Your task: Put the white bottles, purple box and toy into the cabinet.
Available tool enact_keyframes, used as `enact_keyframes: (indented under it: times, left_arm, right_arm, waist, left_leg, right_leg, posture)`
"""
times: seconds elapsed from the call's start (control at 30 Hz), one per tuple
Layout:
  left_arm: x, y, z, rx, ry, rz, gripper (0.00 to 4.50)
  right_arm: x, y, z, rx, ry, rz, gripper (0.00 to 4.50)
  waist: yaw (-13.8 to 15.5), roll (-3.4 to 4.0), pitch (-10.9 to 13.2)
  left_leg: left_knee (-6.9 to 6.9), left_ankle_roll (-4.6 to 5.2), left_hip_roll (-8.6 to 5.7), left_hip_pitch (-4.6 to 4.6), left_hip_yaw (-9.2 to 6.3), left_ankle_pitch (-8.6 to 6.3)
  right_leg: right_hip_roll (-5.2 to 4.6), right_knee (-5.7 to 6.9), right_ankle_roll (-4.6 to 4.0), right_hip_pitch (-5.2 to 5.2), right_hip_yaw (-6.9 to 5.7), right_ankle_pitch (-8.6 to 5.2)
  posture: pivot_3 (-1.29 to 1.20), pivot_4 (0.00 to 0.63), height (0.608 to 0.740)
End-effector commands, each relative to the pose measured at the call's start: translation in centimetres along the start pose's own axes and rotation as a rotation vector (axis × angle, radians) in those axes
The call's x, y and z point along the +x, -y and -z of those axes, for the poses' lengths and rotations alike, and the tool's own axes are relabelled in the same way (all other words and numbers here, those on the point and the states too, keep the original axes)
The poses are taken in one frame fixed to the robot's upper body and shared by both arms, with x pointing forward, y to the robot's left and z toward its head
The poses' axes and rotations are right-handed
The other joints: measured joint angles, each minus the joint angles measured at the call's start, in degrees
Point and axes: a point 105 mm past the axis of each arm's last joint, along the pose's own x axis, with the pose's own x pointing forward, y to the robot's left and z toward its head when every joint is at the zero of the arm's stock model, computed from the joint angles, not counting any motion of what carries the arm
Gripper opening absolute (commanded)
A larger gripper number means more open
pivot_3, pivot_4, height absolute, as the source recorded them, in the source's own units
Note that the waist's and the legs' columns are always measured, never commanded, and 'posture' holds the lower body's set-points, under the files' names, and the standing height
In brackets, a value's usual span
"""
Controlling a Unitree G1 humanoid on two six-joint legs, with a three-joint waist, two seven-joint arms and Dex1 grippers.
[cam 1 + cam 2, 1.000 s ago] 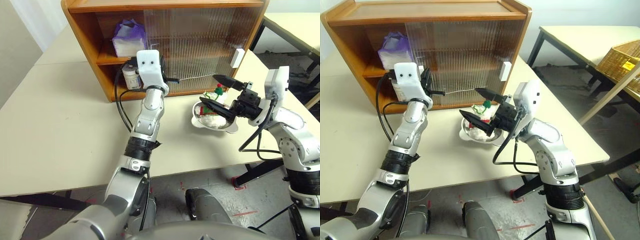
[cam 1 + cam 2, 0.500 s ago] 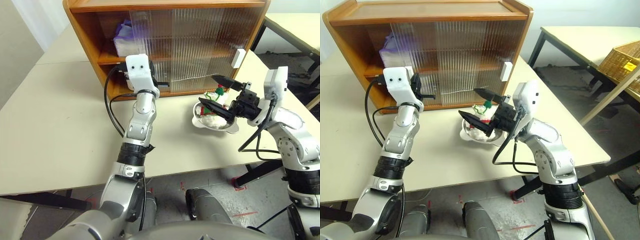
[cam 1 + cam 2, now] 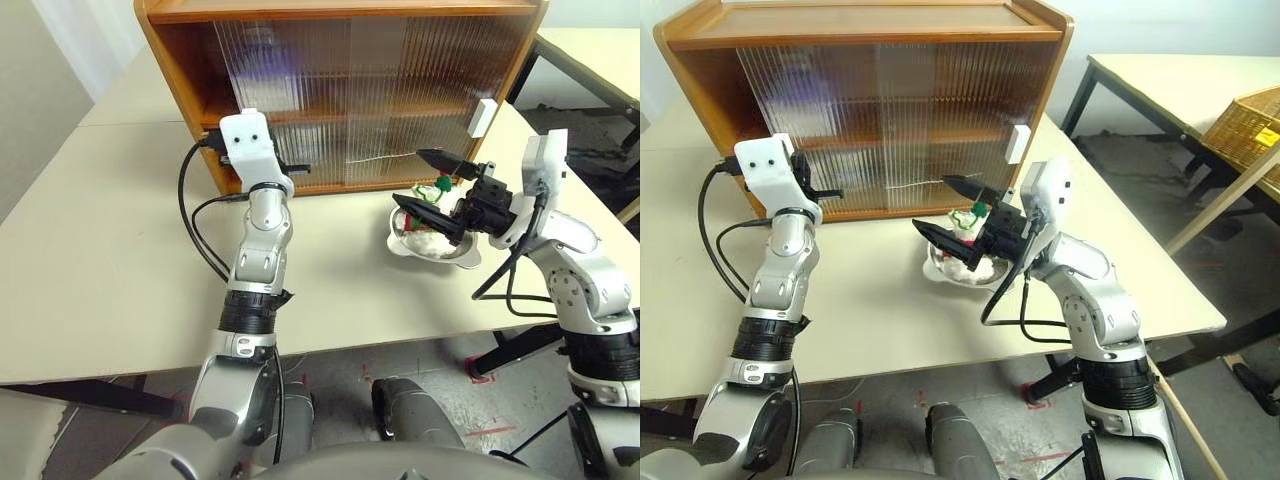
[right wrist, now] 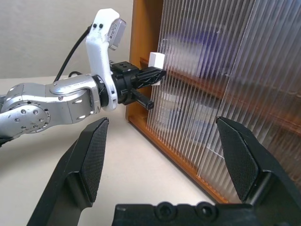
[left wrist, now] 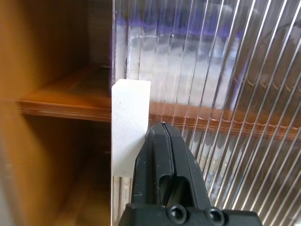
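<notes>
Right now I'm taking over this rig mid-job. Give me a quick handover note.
Left gripper: shut, tips against the left sliding door's white handle.
Right gripper: open above the steel bowl, holding nothing.
Done: purple box on the cabinet's upper shelf, behind ribbed door.
Left: toy lies in the bowl on the table. Doors cover most of the front. White bottles are unclear behind them, so check.
</notes>
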Motion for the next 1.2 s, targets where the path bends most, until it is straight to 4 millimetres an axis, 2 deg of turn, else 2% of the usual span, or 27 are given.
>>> enact_keyframes:
  times: [0.03,0.23,0.53,0.73,0.83,0.93,1.0,1.17,1.2]
  left_arm:
    - [-0.2,-1.8,0.3,0.014,-0.004,-0.058,0.02]
    - [-0.5,-3.0,0.6,0.022,-0.009,-0.069,0.02]
    - [0.1,-5.9,0.6,0.053,0.001,-0.129,0.02]
    - [0.2,-6.5,0.6,0.061,0.002,-0.134,0.02]
    - [0.1,-5.3,0.4,0.016,0.011,-0.069,0.02]
    - [-0.1,-2.3,0.1,-0.069,0.025,0.094,0.02]
    - [-0.7,-0.1,0.1,-0.151,0.027,0.226,0.02]
    - [-2.3,2.7,-0.6,-0.211,0.052,0.445,0.02]
    - [-2.7,3.4,-0.8,-0.226,0.056,0.505,0.19]
  right_arm:
    - [0.2,-0.2,0.1,-0.011,-0.009,-0.017,4.5]
    - [0.2,-0.2,0.1,-0.008,-0.008,-0.02,4.5]
    - [0.4,-0.1,0.1,-0.007,-0.005,-0.026,4.5]
    - [0.5,-0.1,0.1,-0.006,-0.003,-0.029,4.5]
    - [0.5,0.0,0.1,-0.006,-0.003,-0.028,4.5]
    - [0.5,0.0,0.1,-0.007,-0.003,-0.027,4.5]
    - [0.6,0.0,0.1,-0.007,-0.002,-0.026,4.5]
    - [0.5,0.1,0.1,-0.01,-0.003,-0.021,4.5]
    - [0.5,0.1,0.1,-0.01,-0.003,-0.019,4.5]
  waist:
    - [0.1,0.0,0.0]
    - [0.5,0.0,0.0]
    - [0.8,0.0,0.0]
    - [0.7,0.0,0.0]
    - [0.7,0.0,0.0]
    - [1.1,0.0,0.0]
    - [1.5,-0.01,0.0]
    - [1.9,0.0,0.0]
    - [1.9,0.0,0.0]
  left_leg:
    - [0.0,0.0,0.0,0.0,0.0,0.0]
    - [-0.05,-0.02,0.0,0.0,0.0,-0.01]
    - [-0.07,-0.03,0.0,0.04,0.0,-0.01]
    - [-0.13,-0.06,0.0,0.14,0.0,-0.03]
    - [-0.17,-0.06,0.01,0.19,0.0,-0.03]
    - [-0.16,-0.08,0.0,0.2,0.0,-0.02]
    - [-0.13,-0.11,0.0,0.19,0.0,-0.02]
    - [-0.1,-0.17,0.0,0.19,0.0,-0.05]
    - [-0.1,-0.19,0.0,0.19,0.0,-0.06]
  right_leg:
    - [0.0,0.0,0.0,0.0,0.0,0.0]
    - [0.01,0.0,-0.01,-0.01,0.0,0.0]
    - [0.02,0.05,-0.02,-0.01,-0.01,0.01]
    - [0.03,0.08,-0.04,-0.01,0.0,0.02]
    - [0.04,0.15,-0.04,-0.01,0.01,0.02]
    - [0.04,0.19,-0.04,0.0,0.01,0.02]
    - [0.03,0.19,-0.04,0.02,0.01,0.02]
    - [0.01,0.18,-0.04,0.05,0.02,0.02]
    - [0.0,0.18,-0.04,0.04,0.03,0.02]
  posture:
    - [0.01,0.07,0.74]
    - [0.01,0.071,0.74]
    - [0.03,0.072,0.74]
    - [0.03,0.073,0.74]
    - [0.03,0.073,0.74]
    - [0.03,0.072,0.74]
    - [0.03,0.072,0.74]
    - [0.02,0.073,0.74]
    - [0.02,0.073,0.74]
